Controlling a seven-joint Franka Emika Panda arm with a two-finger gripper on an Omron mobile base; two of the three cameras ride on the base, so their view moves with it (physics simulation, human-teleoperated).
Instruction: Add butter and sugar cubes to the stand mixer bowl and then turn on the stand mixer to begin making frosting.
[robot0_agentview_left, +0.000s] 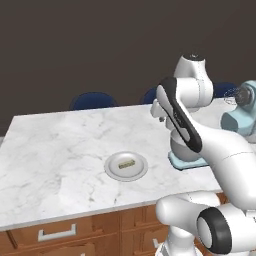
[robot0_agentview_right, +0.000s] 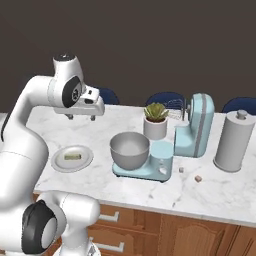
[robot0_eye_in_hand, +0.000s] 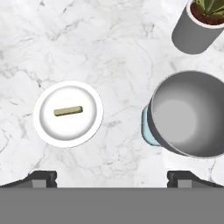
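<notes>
A: What could go wrong? The butter (robot0_eye_in_hand: 68, 110) is a thin bar on a plate (robot0_eye_in_hand: 87, 94) near the counter's front edge; the claw (robot0_agentview_right: 80, 117) hangs high with jaws wide, holding nothing; a skewed descent could tip the plate.

B: Room? Bare counter (robot0_agentview_left: 55, 145) left; rightward the mixer bowl (robot0_agentview_right: 129, 150), plant pot (robot0_agentview_right: 155, 128) and mixer (robot0_agentview_right: 194, 127) crowd together; two sugar cubes (robot0_agentview_right: 198, 178) near the front edge could get knocked off.

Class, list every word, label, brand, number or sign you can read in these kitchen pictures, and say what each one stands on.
None: no readable text shows anywhere.
Light blue stand mixer: plain, no brand or dial marks visible.
Tall grey metal canister: no label.
Small white plant pot: blank.
Shallow white plate and pale yellow-green butter bar: unmarked.
</notes>
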